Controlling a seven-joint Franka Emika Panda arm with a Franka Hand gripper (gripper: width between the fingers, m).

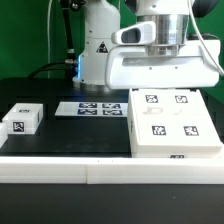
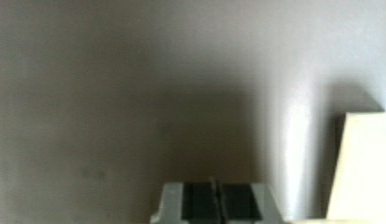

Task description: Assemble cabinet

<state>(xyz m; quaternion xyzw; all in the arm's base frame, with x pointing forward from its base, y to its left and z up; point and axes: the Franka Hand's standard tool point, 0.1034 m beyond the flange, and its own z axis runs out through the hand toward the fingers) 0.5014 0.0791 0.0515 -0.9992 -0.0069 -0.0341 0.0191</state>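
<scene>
The cabinet (image 1: 172, 125), a large white box with four tagged panels facing up, lies on the black table at the exterior view's right. My gripper (image 1: 160, 88) hangs just behind the cabinet's far edge. The cabinet hides the fingertips in that view. In the wrist view the gripper (image 2: 213, 205) has its dark pads pressed together with nothing between them, over a blurred grey surface. A white edge (image 2: 364, 165) stands beside the fingers; I cannot tell which part it is.
A small white tagged block (image 1: 22, 118) sits at the exterior view's left. The marker board (image 1: 90, 107) lies flat between the block and the cabinet. The arm's base (image 1: 95, 50) stands behind the board. The table's white front rim (image 1: 100, 175) runs along the near side.
</scene>
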